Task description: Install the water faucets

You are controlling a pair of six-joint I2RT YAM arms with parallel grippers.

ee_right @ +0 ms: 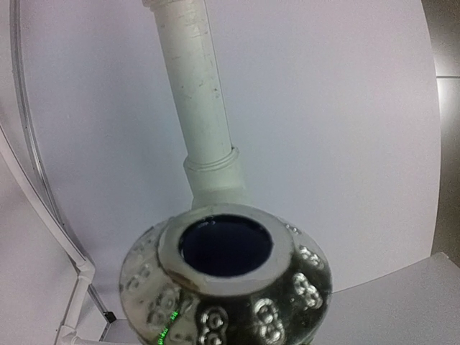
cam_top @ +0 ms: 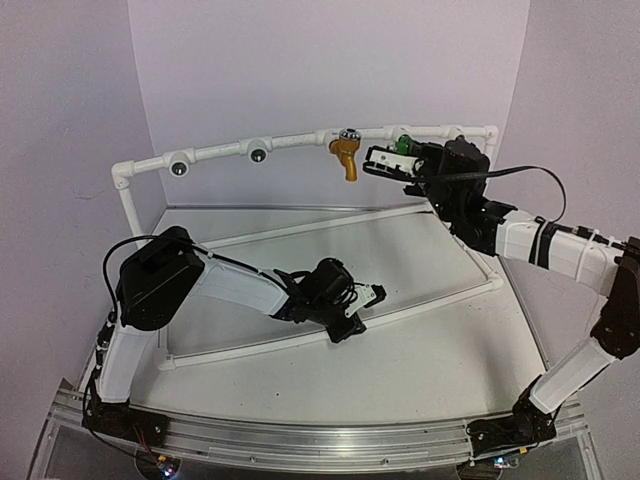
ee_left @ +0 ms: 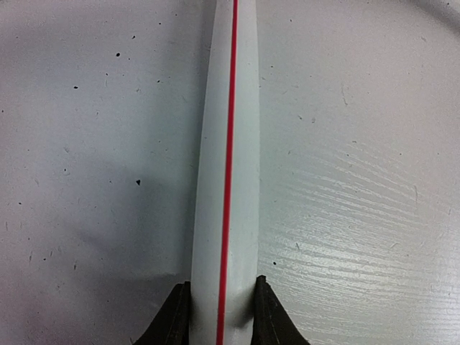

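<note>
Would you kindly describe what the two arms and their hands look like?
The left arm and right arm both have white links between bulky black joint housings, with thin black cables looping alongside. The left hand and right hand are black with white finger sections.

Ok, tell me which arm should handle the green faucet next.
Right. The right gripper is up at the top pipe beside the green faucet; the left gripper is down low, fingers flanking the base pipe.

Mustard-yellow faucet (cam_top: 346, 158) on the rear pipe rail (cam_top: 220, 152), green faucet (cam_top: 403, 146) just beside, in the right jaws.
</note>
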